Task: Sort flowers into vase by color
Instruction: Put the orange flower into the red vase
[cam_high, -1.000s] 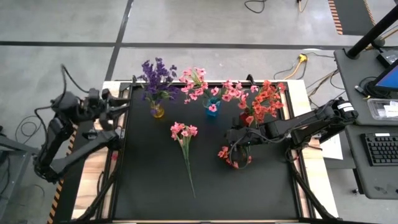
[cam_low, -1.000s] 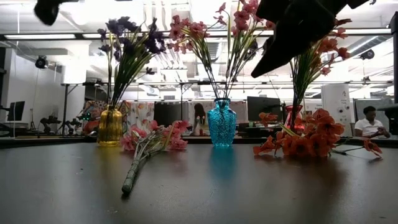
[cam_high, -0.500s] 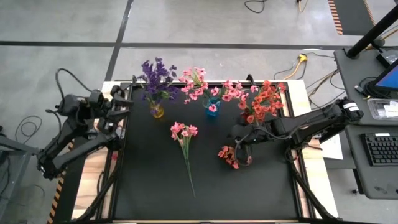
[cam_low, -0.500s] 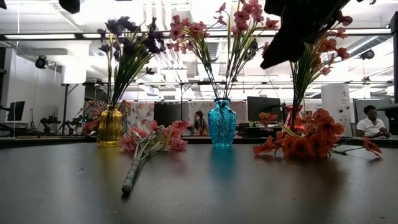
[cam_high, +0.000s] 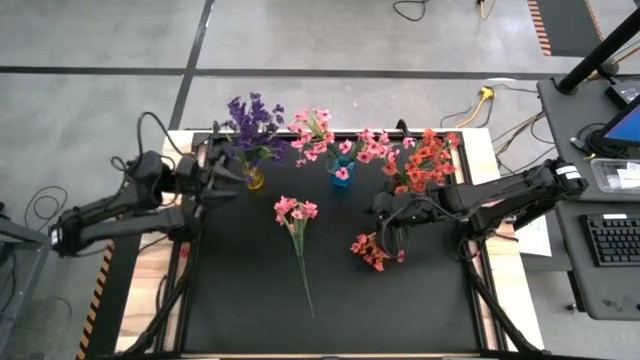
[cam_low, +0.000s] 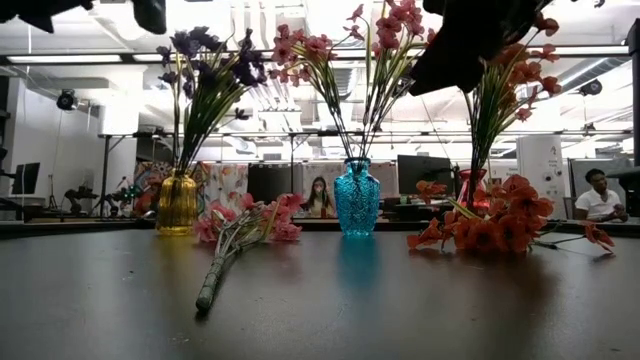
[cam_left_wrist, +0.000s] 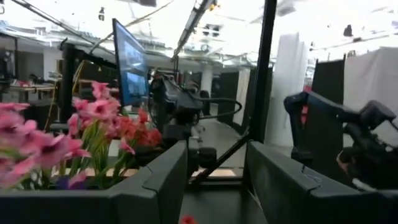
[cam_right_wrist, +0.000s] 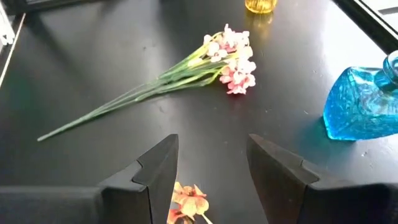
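So one cam hangs above, looking straight down on my whole table (cam_high: 330, 300). Another sits at tabletop level, facing the room. My wrist cams look past my own fingers. The blue vase (cam_low: 357, 196) shows in overhead, low and right wrist views.

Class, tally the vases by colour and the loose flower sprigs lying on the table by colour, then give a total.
Yellow vase: 1
Blue vase: 1
Red vase: 1
Loose pink sprig: 1
Loose coral-red sprig: 1
Total: 5
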